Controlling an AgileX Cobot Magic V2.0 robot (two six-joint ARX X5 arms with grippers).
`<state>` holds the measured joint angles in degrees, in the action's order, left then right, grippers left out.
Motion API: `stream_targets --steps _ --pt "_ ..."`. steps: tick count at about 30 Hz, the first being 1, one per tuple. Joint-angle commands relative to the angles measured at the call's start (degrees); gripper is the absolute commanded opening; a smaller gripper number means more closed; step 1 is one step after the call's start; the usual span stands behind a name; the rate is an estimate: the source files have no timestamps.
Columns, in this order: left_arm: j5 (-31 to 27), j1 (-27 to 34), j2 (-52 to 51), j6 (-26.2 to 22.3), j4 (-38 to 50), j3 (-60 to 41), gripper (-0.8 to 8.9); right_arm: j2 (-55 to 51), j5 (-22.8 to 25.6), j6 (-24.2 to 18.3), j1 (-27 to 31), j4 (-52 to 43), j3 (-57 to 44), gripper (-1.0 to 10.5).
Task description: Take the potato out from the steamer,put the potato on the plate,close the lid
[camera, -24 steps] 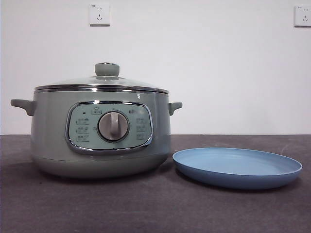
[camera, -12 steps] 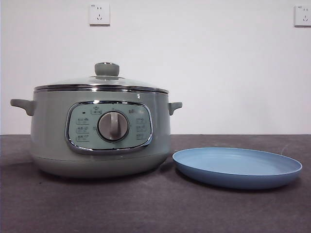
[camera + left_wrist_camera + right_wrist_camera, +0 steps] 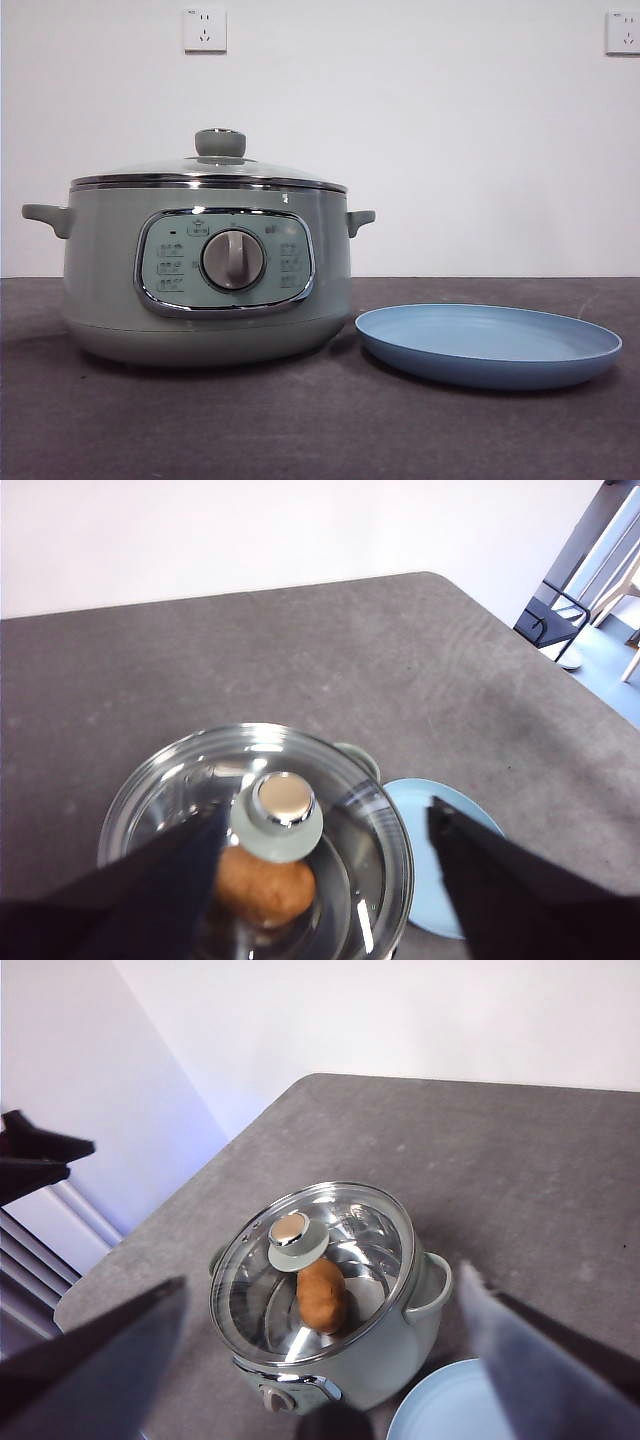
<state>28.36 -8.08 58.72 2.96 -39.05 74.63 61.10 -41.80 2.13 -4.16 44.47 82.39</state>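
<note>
The pale green steamer (image 3: 205,270) stands at the left of the table with its glass lid (image 3: 210,168) closed on it. Through the lid the orange-brown potato (image 3: 265,885) lies inside the pot; it also shows in the right wrist view (image 3: 322,1295). The light blue plate (image 3: 490,345) lies empty beside the steamer on its right. My left gripper (image 3: 325,825) is open, high above the lid's knob (image 3: 277,815). My right gripper (image 3: 325,1305) is open, high above the steamer (image 3: 330,1300) and the plate (image 3: 450,1405). Neither gripper shows in the front view.
The dark grey table (image 3: 320,430) has a rounded corner and edges that show in the wrist views (image 3: 440,580). A white wall with two sockets (image 3: 204,30) stands behind. A chair (image 3: 560,625) stands beyond the table's edge.
</note>
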Motion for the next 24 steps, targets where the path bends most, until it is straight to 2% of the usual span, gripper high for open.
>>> stream_targets --steps 1,10,14,24 --pt "-2.1 -1.3 2.0 0.8 3.0 0.2 5.07 0.0 0.2 0.0 -0.2 -0.2 0.2 7.2" --pt "-10.9 -8.3 12.0 1.6 8.4 0.2 5.07 0.0 0.3 0.0 -1.3 -0.2 0.2 7.2" --pt "-16.1 -11.9 16.8 1.6 9.4 0.2 5.07 0.0 0.4 0.5 -1.3 -0.2 0.2 7.2" --pt "-24.2 -17.3 25.1 1.3 11.0 0.2 5.07 0.0 1.8 0.8 -1.3 -0.2 0.2 7.2"
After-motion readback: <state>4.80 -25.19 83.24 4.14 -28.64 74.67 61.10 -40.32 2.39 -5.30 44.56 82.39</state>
